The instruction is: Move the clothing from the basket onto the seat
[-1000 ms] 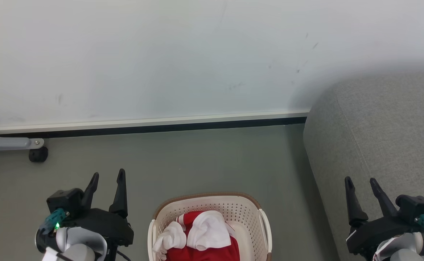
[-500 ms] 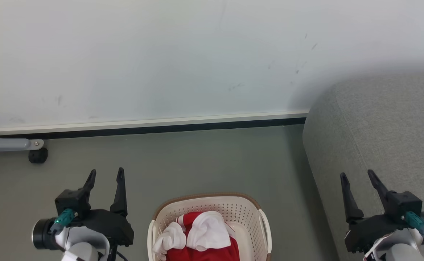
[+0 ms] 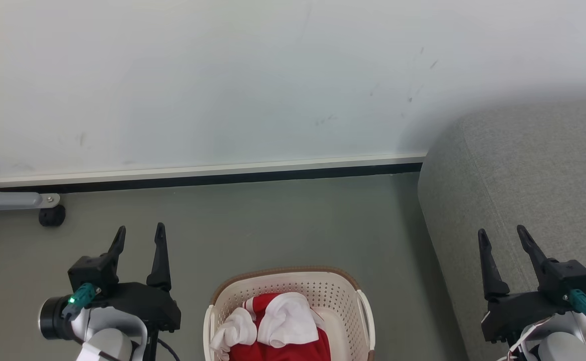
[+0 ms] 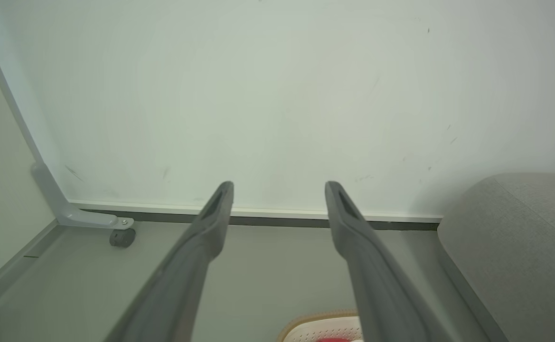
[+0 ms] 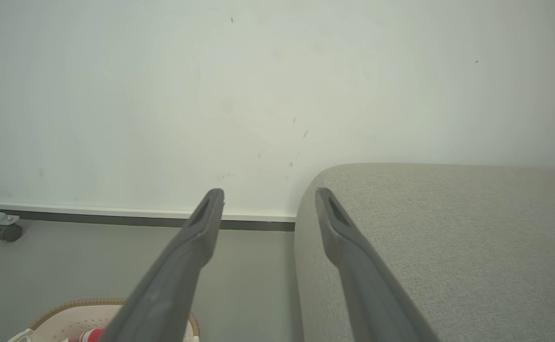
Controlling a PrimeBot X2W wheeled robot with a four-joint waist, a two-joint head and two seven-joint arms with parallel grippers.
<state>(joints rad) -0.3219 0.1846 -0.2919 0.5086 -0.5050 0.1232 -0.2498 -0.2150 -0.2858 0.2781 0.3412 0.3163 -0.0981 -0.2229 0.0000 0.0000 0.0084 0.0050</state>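
head view, lower centre of the frame: the basket [image 3: 323, 293] stands on the grey floor [image 3: 272, 220], cut off by the bottom edge, with the clothing [image 3: 277, 326] heaped inside it, red cloth under white folds, none of it over the rim. the seat [image 3: 533, 165] takes up the right side of the frame, its rounded corner near the basket but apart from it, a strip of floor between; no garment lies on it

left hand [image 3: 140, 229] sits at the lower left, fingers apart, nothing between them. right hand [image 3: 502, 231] sits at the lower right, over the edge of the seat, fingers likewise apart and empty. both point toward the top of the frame, at the wall [image 3: 222, 75], not at the load

governing relation: the clothing lies between the two hands and lower in the frame than their fingertips, so inward of each and back toward the robot. judged from this view, the left hand is the nearer to the basket, the right hand the nearer to the seat. the heap shows no clear long axis

left wrist view: basket rim at the bottom edge, just right of centre. right wrist view: basket at the bottom left corner. assessment: either hand must turn inward and down before it can close on cloth
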